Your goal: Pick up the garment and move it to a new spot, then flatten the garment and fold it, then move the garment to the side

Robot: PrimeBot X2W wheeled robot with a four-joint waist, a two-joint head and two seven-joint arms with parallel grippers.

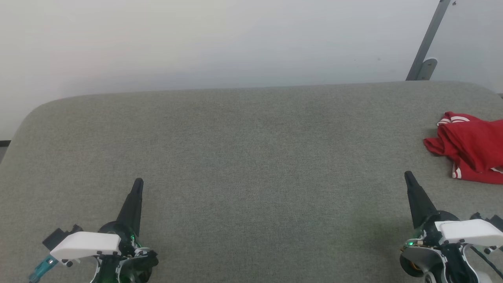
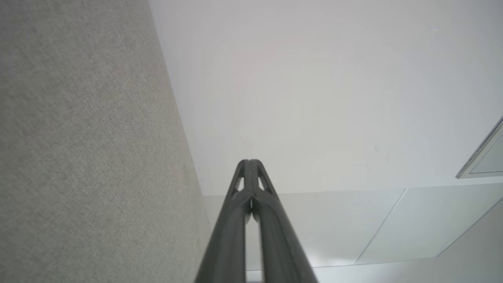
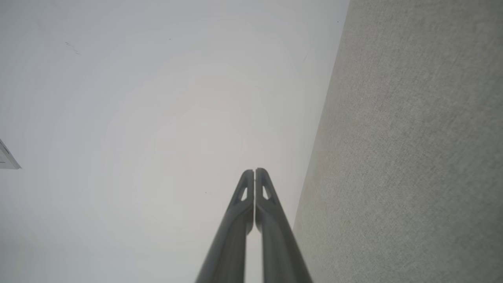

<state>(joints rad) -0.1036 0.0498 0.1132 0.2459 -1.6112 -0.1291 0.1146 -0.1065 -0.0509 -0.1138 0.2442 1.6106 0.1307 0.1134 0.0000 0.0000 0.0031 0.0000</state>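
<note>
Red garment [image 1: 471, 147], crumpled, at desk [image 1: 251, 157] right edge. Near edge: left gripper [image 1: 138, 182], right gripper [image 1: 408, 175], each with fingers pressed together, empty, apart from garment.

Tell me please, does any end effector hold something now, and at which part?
Nothing is held. The left end effector and the right end effector are both shut and empty; the crumpled garment lies untouched on the grey surface.

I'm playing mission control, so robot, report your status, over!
Left jaws shut, empty; right jaws shut, empty. Red shirt crumpled on grey table, far right, untouched. Nothing between right jaws and shirt.
</note>
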